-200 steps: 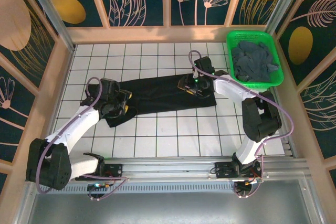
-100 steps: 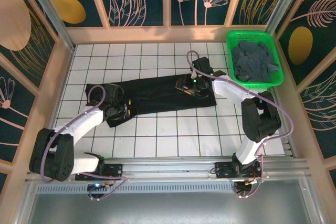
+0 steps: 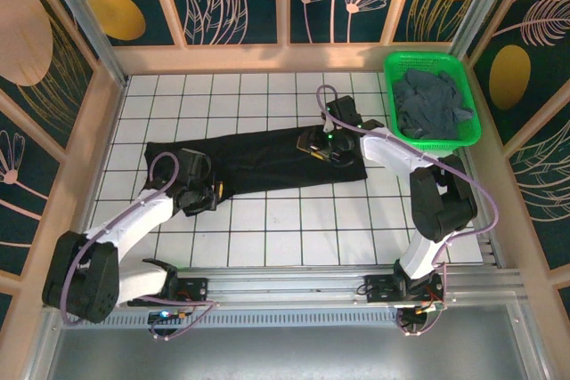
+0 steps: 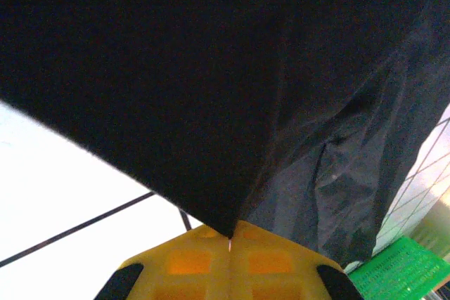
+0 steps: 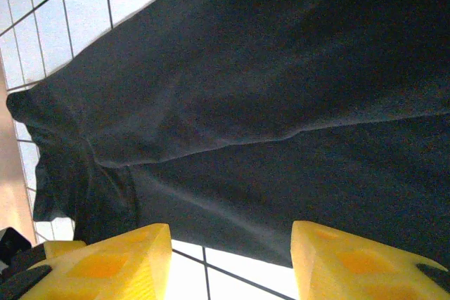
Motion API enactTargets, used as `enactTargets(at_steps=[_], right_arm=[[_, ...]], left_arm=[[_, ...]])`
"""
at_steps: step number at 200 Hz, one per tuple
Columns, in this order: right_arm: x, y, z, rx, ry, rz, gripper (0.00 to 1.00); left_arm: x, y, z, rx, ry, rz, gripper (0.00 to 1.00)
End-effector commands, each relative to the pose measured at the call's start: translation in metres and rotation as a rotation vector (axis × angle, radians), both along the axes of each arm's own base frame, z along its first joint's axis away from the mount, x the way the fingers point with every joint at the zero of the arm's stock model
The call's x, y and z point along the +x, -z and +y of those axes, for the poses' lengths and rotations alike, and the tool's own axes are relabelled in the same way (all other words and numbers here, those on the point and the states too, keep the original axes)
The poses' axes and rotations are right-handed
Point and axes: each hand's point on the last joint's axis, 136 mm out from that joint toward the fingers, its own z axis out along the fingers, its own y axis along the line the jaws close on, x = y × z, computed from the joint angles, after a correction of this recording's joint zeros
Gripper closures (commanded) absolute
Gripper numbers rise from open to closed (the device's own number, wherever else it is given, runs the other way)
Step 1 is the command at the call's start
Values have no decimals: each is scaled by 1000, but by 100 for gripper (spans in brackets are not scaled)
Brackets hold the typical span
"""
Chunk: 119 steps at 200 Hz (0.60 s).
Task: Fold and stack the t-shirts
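The black t-shirt (image 3: 267, 157) lies as a long folded band across the middle of the tiled table. My left gripper (image 3: 198, 195) is at its near left corner, and in the left wrist view the yellow fingers (image 4: 176, 265) are pressed together with a point of black cloth (image 4: 211, 103) pinched between them. My right gripper (image 3: 322, 144) hovers over the shirt's right part. In the right wrist view it (image 5: 232, 265) stands open, with the shirt's edge (image 5: 267, 138) just beyond the fingertips and nothing between them. The slate blue-grey tee (image 3: 432, 104) is crumpled in the green basket.
The green plastic basket (image 3: 426, 58) stands at the back right corner and also shows in the left wrist view (image 4: 401, 272). Wooden walls border the white tiled table (image 3: 294, 229) on three sides. Bare tiles lie in front of and behind the shirt.
My left gripper has come down and closed on the shirt's near left corner, and the shirt's left end lies about as before. The right gripper has hardly moved.
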Motion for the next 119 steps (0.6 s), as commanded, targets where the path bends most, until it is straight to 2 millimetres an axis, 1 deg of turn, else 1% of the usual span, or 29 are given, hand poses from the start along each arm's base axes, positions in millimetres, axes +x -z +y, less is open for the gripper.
enactTargets(at_steps=[1, 40, 61, 65, 78, 82, 88, 94, 100, 111, 119], right_arm=[[2, -26, 7, 49, -25, -63, 51], [0, -19, 6, 45, -17, -44, 51], [0, -17, 6, 43, -13, -38, 51], [0, -17, 6, 41, -13, -36, 51], [0, -17, 6, 42, -14, -36, 51], [-1, -17, 6, 42, -13, -36, 51], [-1, -18, 6, 44, -14, -38, 51], [-1, -19, 7, 51, -17, -43, 51], [-2, -22, 9, 63, -27, -53, 51], [-4, -31, 15, 103, -53, -84, 51], [-6, -41, 21, 146, -83, -118, 51]], left_arm=[[-26, 9, 2, 9, 30, 65, 100], [-34, 19, -3, -4, 79, 69, 100], [-28, 25, -16, -45, 158, 26, 100], [-27, 25, -18, -39, 178, 19, 94], [-22, 21, -20, -2, 249, 6, 68], [-20, 18, -20, 12, 266, 2, 63], [-15, 12, -20, 32, 294, -24, 57], [-9, 3, -21, 53, 318, -52, 54], [-3, -6, -18, 91, 336, -76, 53], [6, -21, -6, 192, 368, -102, 53], [13, -33, 7, 263, 381, -118, 54]])
